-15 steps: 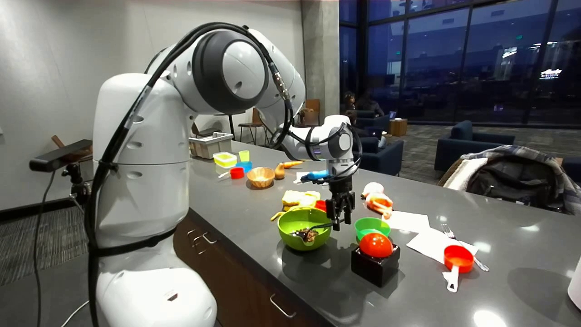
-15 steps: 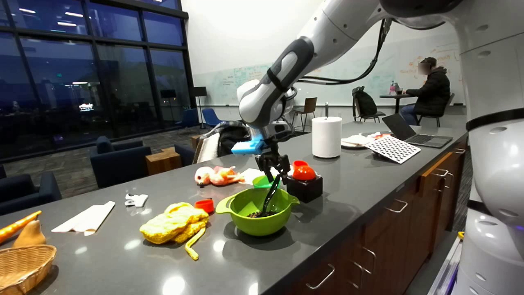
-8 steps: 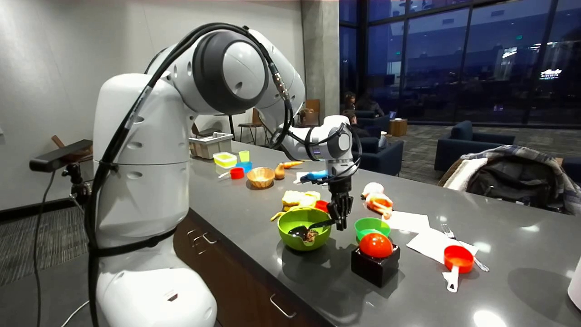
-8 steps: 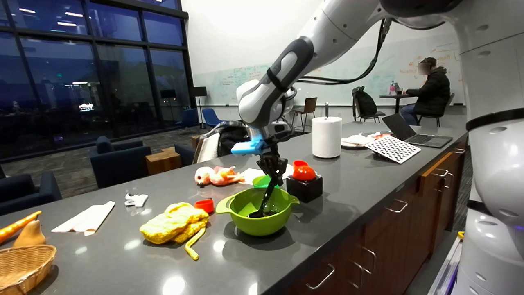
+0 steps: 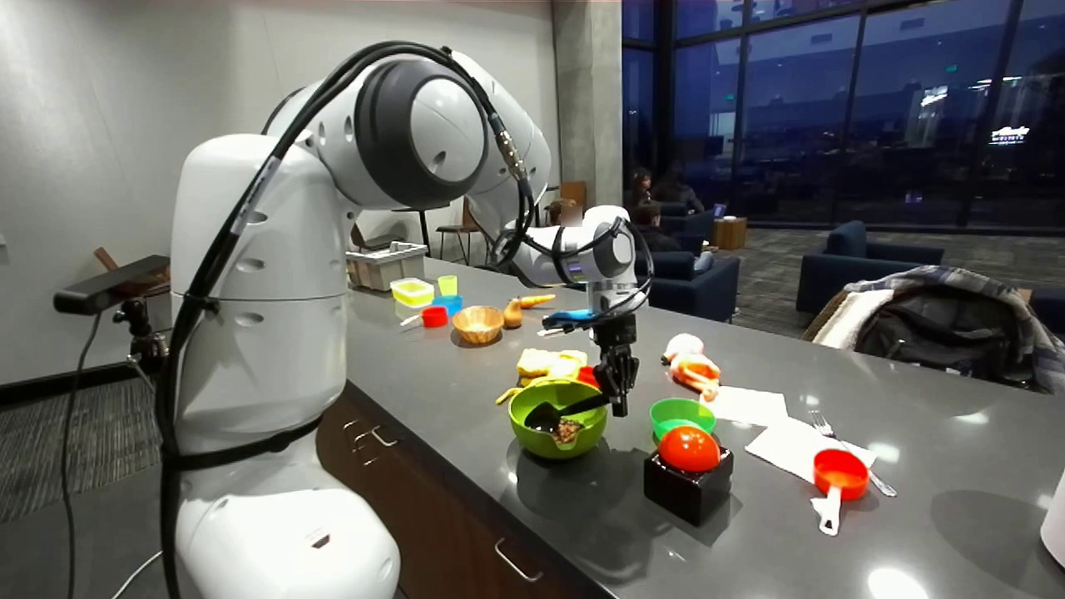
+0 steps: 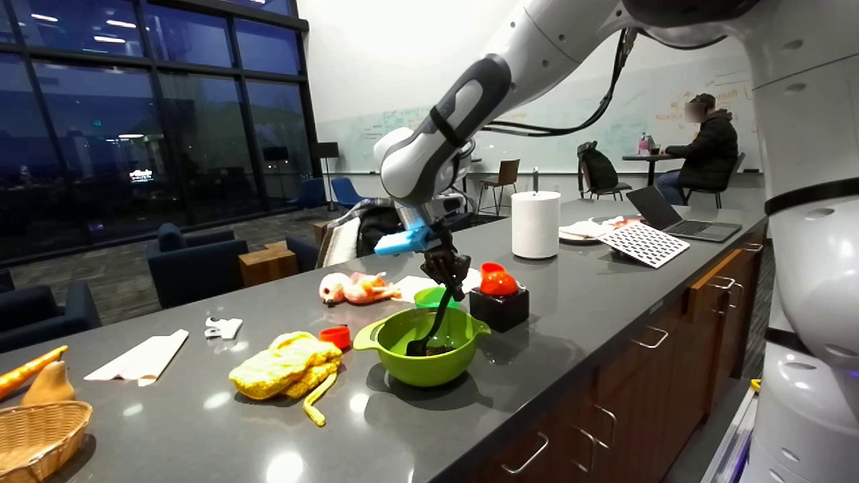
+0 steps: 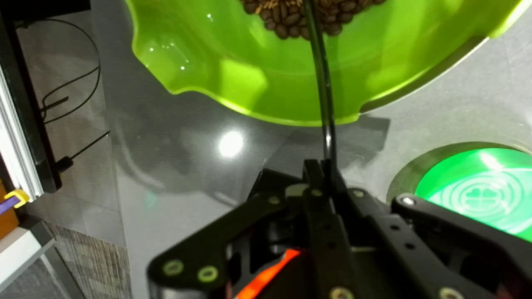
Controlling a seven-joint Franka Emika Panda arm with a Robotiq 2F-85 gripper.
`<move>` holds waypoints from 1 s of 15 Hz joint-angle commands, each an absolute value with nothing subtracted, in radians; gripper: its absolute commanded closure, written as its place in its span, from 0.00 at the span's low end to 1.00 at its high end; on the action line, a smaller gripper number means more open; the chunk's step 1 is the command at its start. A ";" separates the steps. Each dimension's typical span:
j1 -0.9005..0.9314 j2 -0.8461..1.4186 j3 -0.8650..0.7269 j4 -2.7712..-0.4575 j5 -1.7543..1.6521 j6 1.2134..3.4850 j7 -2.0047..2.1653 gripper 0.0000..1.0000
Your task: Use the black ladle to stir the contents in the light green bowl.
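The light green bowl (image 5: 532,437) stands upright on the counter, with brown beans (image 7: 293,20) and some lighter bits at its bottom. Inside it rests the head of the black ladle (image 6: 417,347), toward one side of the beans in both exterior views. Its thin handle (image 7: 322,79) slants up over the rim. Just outside and above that rim, my gripper (image 7: 323,169) is shut on the handle's upper part. The gripper (image 5: 620,401) points down and hides the handle's end. In the wrist view the ladle head lies beyond the top edge.
A small green bowl (image 5: 682,416) and a black box (image 5: 687,492) with a red dome (image 5: 689,449) stand close to the gripper. A yellow cloth (image 6: 285,365) and a red cup (image 6: 335,337) lie beside the light green bowl. The pink plush (image 6: 362,288) is farther back.
The fingers have closed on the ladle handle. The ladle has shifted a little, its head moving toward one side of the beans within the bowl. The arm has moved slightly.
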State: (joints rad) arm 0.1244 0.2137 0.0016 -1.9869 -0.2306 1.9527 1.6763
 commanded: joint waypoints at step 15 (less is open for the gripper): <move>0.246 0.393 0.049 -1.712 -0.425 1.580 1.705 0.99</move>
